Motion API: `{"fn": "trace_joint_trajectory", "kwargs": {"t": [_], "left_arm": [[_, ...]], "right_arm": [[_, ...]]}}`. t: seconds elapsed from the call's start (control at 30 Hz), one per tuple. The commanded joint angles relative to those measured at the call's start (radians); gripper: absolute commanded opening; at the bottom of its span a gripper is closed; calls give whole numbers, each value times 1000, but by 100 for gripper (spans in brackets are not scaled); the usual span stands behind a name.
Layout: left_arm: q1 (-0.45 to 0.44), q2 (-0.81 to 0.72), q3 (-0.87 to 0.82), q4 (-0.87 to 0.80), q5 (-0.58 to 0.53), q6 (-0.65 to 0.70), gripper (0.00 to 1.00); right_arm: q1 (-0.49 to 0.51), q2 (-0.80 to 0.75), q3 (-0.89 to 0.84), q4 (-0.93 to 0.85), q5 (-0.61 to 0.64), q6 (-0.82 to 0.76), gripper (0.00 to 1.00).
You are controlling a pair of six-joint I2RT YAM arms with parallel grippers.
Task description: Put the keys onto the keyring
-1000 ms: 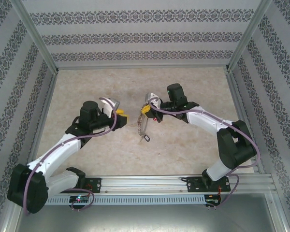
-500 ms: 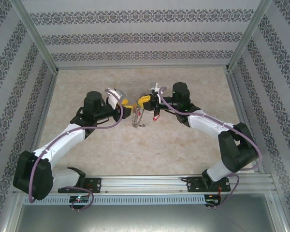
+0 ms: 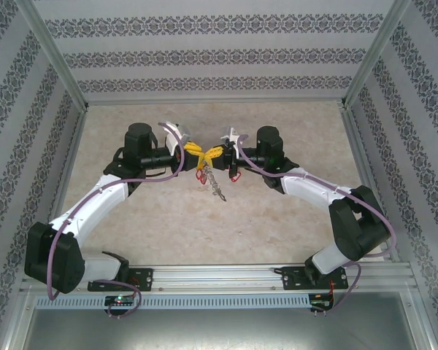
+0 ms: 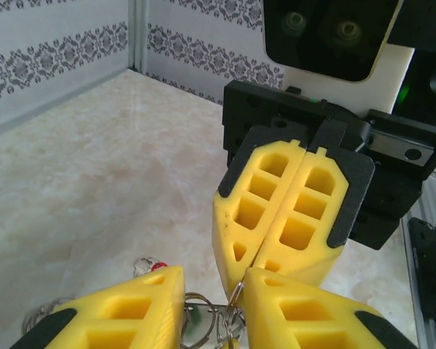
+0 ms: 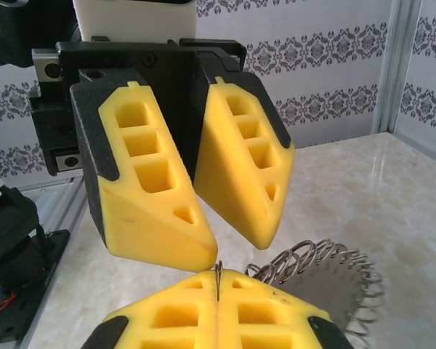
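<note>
Pinched tight on keyring wire with right gripper | standing parted round the ring loops at left gripper | meeting tip to tip

Keyring partly hidden behind right claw.

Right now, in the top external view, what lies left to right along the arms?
Left arm, left end effector, right end effector, right arm. The keyring hangs under both end effectors, so I leave it out.
</note>
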Motion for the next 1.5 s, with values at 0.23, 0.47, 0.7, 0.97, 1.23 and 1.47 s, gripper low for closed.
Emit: {"fn": "trace_joint_trajectory", "kwargs": {"t": [0.23,0.47,0.7,0.97,1.23,1.47], "left_arm": [[7,-22,25,-148,66,117,17],[6,-40,19,-220,42,227,0],[6,-91,-18,-228,87,296,5],[10,-185,-101,-71,9,159,38],[32,-190,-91,-88,40,137,33],[76,-221,-58,-176,78,177,36]], "right_arm": [[26,-18,58,156,31,66,0],[39,-17,80,170,37,100,0],[69,-11,75,234,98,132,0],[93,5,69,274,125,152,0],[100,0,61,234,62,89,0],[98,1,42,222,45,68,0]]}}
